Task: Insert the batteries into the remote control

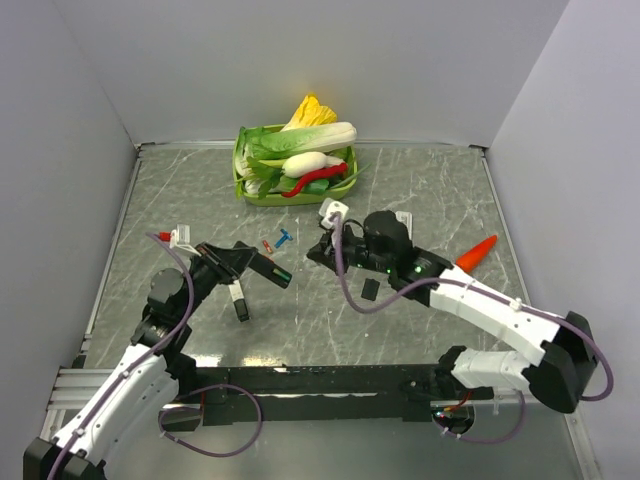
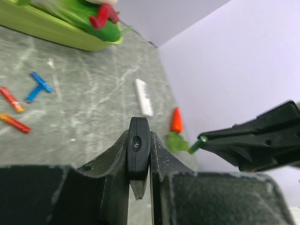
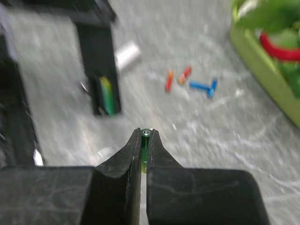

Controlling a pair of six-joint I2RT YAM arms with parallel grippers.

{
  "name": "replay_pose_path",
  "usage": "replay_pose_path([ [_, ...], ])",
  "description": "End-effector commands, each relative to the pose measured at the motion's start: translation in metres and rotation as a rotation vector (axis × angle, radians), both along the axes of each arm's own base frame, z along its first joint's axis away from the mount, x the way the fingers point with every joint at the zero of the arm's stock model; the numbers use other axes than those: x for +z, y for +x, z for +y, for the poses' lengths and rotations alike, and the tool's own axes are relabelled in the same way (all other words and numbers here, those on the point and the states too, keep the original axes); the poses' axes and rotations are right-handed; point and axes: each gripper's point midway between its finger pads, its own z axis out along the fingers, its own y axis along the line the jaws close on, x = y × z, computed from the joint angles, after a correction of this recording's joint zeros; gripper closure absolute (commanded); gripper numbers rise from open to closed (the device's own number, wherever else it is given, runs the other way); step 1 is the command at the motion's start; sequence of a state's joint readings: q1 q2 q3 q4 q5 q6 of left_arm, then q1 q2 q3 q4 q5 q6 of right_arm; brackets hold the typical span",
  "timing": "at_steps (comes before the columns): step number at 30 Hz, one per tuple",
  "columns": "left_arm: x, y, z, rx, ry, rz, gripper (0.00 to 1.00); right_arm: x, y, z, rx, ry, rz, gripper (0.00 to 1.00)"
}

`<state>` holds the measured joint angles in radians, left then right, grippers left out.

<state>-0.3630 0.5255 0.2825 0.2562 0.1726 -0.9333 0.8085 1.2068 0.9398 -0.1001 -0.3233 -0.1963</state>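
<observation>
My left gripper point(image 2: 138, 141) is shut on the black remote control point(image 2: 137, 147), seen end-on between its fingers. From above, the remote point(image 1: 270, 271) sticks out to the right of that gripper point(image 1: 236, 263). Its open compartment point(image 3: 106, 96) shows a green battery inside. My right gripper point(image 3: 145, 134) is shut on another green battery point(image 3: 145, 140), its metal tip level with the fingertips. That gripper point(image 1: 319, 250) hovers just right of the remote's end. Loose red batteries point(image 3: 169, 80) and blue batteries point(image 3: 202, 86) lie on the table beyond.
A green basket point(image 1: 243, 186) of toy vegetables stands at the back. A toy carrot point(image 1: 477, 252) lies at the right, and a white remote point(image 2: 144, 97) lies near it. A small black cover point(image 1: 369, 289) lies under my right arm.
</observation>
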Motion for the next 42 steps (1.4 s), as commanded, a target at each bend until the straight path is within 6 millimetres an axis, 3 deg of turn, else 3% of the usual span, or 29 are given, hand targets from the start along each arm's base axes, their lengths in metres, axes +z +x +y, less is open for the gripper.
replay_pose_path([
  [1, 0.044, -0.007, -0.011, -0.075, -0.201, -0.091, 0.99, 0.07, -0.014, 0.023, -0.057, 0.372, 0.008, 1.0],
  [6, 0.054, -0.008, -0.017, -0.112, -0.259, -0.08, 0.99, 0.099, -0.033, 0.043, -0.009, 0.509, -0.058, 1.0],
  [15, 0.062, -0.011, -0.018, -0.13, -0.302, -0.084, 0.99, 0.083, -0.04, 0.07, 0.037, 0.48, 0.009, 1.0],
  [25, 0.068, -0.015, -0.016, -0.13, -0.311, -0.098, 0.99, 0.057, -0.036, 0.07, 0.007, 0.389, 0.03, 1.0],
  [36, 0.061, -0.015, -0.019, -0.139, -0.271, -0.081, 0.99, 0.075, -0.03, 0.06, -0.014, 0.383, -0.074, 1.0],
  [42, 0.065, -0.016, -0.017, -0.134, -0.271, -0.089, 0.99, 0.069, -0.03, 0.061, -0.006, 0.359, -0.072, 1.0],
])
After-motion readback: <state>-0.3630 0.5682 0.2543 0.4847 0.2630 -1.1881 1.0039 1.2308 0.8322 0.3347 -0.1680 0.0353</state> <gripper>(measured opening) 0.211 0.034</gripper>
